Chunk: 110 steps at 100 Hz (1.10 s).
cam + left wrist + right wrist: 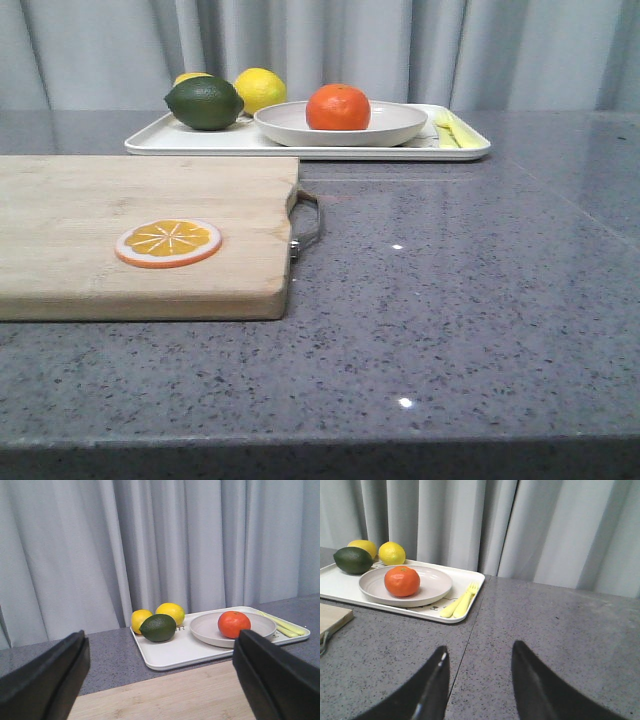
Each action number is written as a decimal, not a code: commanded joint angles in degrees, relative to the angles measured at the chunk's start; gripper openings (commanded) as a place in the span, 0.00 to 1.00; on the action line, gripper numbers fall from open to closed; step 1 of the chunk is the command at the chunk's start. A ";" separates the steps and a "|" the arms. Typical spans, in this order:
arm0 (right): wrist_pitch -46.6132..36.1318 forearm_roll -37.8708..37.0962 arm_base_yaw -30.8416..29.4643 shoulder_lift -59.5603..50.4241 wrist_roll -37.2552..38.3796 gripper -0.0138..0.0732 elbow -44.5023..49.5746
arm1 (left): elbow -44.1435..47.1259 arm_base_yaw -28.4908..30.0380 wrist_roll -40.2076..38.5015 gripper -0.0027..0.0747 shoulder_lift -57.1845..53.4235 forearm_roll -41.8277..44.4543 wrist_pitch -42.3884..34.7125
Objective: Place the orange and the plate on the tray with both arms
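orange (pixel 338 107): you are seeing it sitting inside the plate, about in the middle, touching the plate's floor.
plate (pixel 400 128): it is resting flat on the tray, between the lime and the yellow fork.
tray (pixel 200 141): it is lying on the grey counter beyond the cutting board, in front of the curtain, and it is carrying everything named here except the board and the slice.
lime (pixel 204 102): dark green, it is sitting on the tray just beside the plate, with two lemons (pixel 261 88) right behind it.
yellow fork (pixel 461 601): it is lying on the tray at the plate's far side from the lime.
cutting board (pixel 140 235): it is lying nearer you than the tray, carrying an orange slice (pixel 168 242).
left gripper (pixel 160 680): you are looking at fingers spread wide, holding nothing, hovering over the cutting board and well apart from the tray.
right gripper (pixel 477 680): its fingers are standing apart with nothing between them, above bare counter, well clear of the tray.
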 commanded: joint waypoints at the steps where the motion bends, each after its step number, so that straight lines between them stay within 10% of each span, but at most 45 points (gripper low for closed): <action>1: -6.22 0.14 -0.27 0.28 -0.74 0.49 -1.55 | -1.43 0.23 0.14 0.76 0.44 0.39 -2.15; 25: -6.71 0.14 -0.27 0.28 -0.74 0.04 -1.55 | -1.43 0.23 0.14 0.35 0.44 0.39 -2.27; 40: -6.66 0.21 -0.27 0.28 -0.68 0.04 -1.55 | -1.43 0.23 0.14 0.00 0.44 0.39 -2.36; 110: -6.61 0.21 -0.27 0.28 -0.68 0.04 -1.55 | -1.43 0.23 0.14 0.01 0.44 0.17 -2.38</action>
